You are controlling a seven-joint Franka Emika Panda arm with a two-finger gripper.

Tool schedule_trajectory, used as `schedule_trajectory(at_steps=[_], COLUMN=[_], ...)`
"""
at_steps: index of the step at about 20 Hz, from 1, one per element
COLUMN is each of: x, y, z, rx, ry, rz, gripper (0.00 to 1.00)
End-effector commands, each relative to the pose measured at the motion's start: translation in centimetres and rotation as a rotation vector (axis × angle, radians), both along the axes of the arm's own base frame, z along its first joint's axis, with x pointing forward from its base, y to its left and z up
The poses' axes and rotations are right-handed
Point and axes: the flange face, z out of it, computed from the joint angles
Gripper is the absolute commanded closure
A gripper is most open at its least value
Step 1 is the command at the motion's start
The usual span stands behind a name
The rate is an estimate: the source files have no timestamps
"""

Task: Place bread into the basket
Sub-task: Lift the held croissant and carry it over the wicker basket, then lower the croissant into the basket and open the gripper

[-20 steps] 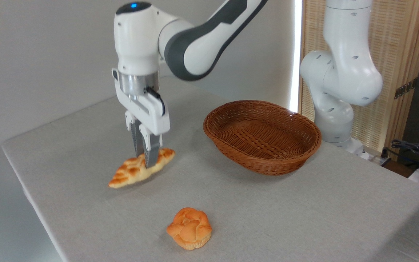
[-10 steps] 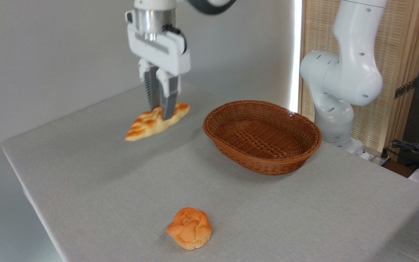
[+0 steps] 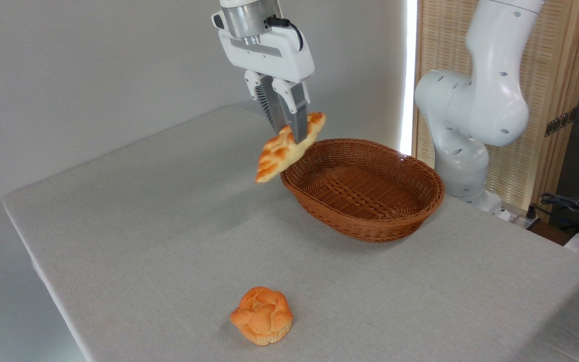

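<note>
Gripping the bread, pincer fingers hide its middle

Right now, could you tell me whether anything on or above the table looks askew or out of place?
Only the loaf: the end effector grips it around its middle, and it hangs tilted, low end pointing down outside the basket rim. The bun sits upright on the table; nothing spilled or damaged.

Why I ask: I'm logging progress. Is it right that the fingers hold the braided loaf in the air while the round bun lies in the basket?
Not quite. The camera view shows the round bun on the table, and the basket empty.
</note>
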Motion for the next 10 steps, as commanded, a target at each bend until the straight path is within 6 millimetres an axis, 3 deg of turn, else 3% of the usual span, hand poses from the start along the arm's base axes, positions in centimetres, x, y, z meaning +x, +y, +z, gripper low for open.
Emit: schedule_trajectory(at_steps=[1,3,10], x=[-1.8,-2.2,-1.8], y=[0.5,0.7,0.4], z=[-0.9,-2.3,-3.8], rx=[0.007,0.019,0.023], ry=[0.114,0.156,0.186], rz=[0.022,0.026,0.015], gripper=[0.12,0.01,0.00])
